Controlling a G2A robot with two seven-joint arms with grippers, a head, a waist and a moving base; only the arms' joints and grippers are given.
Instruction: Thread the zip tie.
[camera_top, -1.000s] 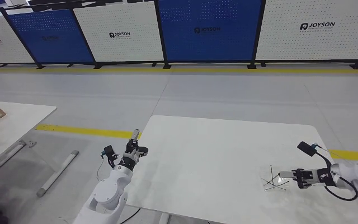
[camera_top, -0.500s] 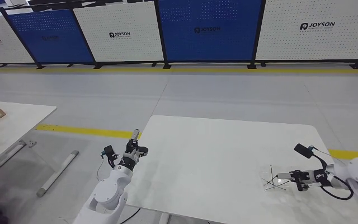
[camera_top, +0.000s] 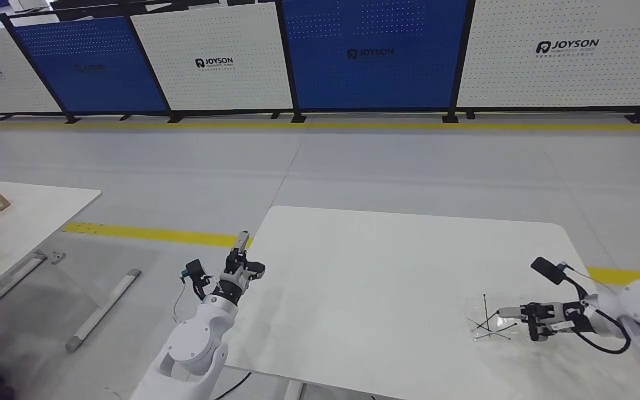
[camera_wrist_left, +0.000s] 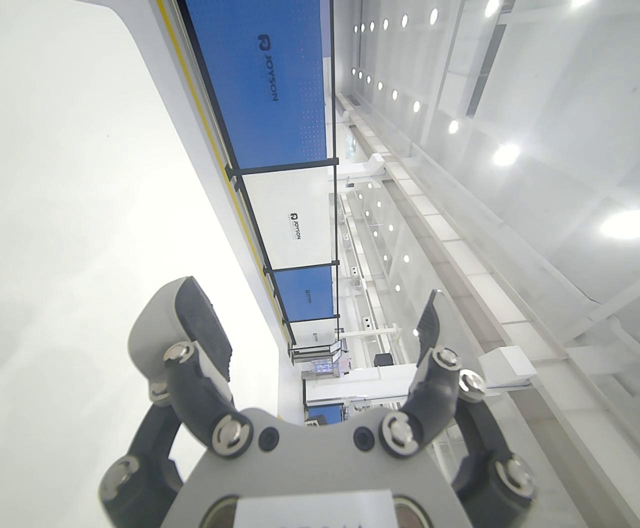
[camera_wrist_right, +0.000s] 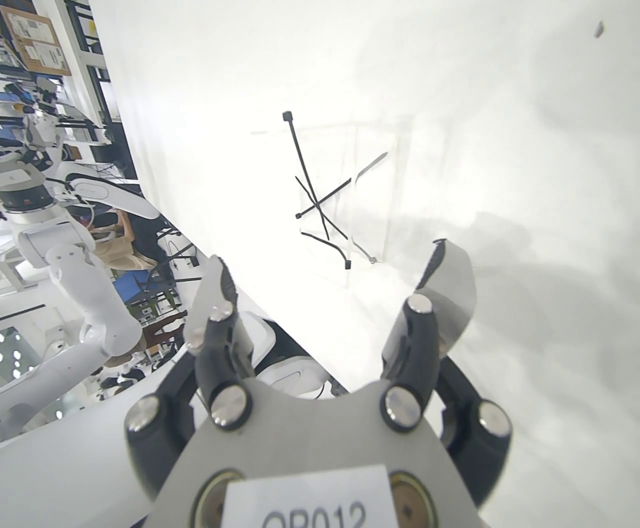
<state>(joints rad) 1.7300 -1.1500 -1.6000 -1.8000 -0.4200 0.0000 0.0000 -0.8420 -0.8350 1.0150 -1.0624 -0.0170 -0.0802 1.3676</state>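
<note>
right wrist view separates the crossed zip ties (camera_wrist_right: 316, 204), a thin tangle from top; right gripper (camera_top: 508, 312) wide, level at their 3 o'clock; left gripper (camera_wrist_left: 310, 295) wide.

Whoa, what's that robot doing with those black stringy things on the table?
It is meant to thread a zip tie. A few black zip ties lie crossed in a little heap on the white table. The right tool is open close beside them, holding nothing. The left tool is open too, over at the table's opposite edge, pointing level. So no tie is picked up yet.
</note>
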